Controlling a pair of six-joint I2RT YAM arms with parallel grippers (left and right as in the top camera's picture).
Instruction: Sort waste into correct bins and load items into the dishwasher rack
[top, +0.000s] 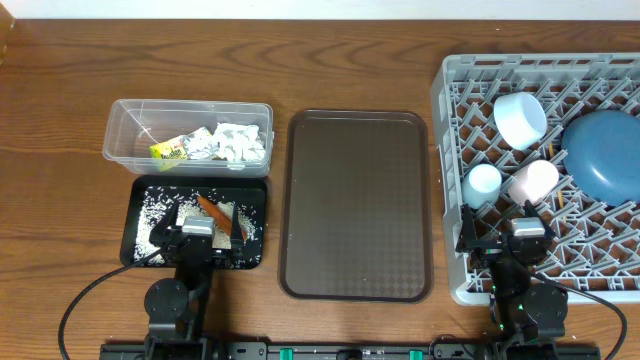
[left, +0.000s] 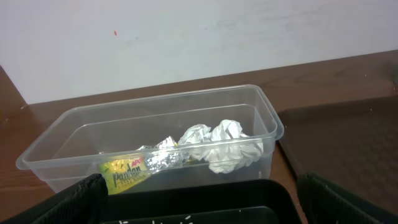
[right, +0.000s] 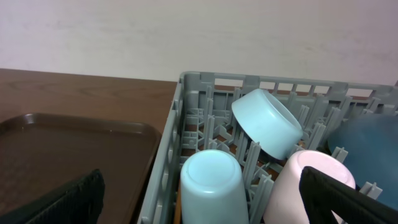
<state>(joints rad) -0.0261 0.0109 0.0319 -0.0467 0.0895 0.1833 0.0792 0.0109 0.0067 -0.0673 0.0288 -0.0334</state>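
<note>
The clear tub (top: 130, 128) holds crumpled white paper (top: 240, 142) and a yellow-green wrapper (top: 166, 151). Rice grains (top: 155, 205) and an orange carrot (top: 210, 208) lie in the black tray (top: 263, 225). My left gripper (top: 200, 238) hovers open over this tray's near part, its fingers (left: 81, 199) wide apart, facing the tub (left: 149, 121) and its paper (left: 227, 146). The grey rack (top: 447, 180) carries a white bowl (top: 520, 118), a blue plate (top: 603, 152), a light blue cup (top: 483, 184) and a pink cup (top: 531, 181). My right gripper (top: 525, 240) stands open just in front of both cups (right: 211, 183).
A large brown serving tray (top: 357, 203) lies between the bins and the rack, with nothing on it. A crumpled bit of foil (top: 200, 146) also sits in the tub. Both arm bases stand at the table's front edge.
</note>
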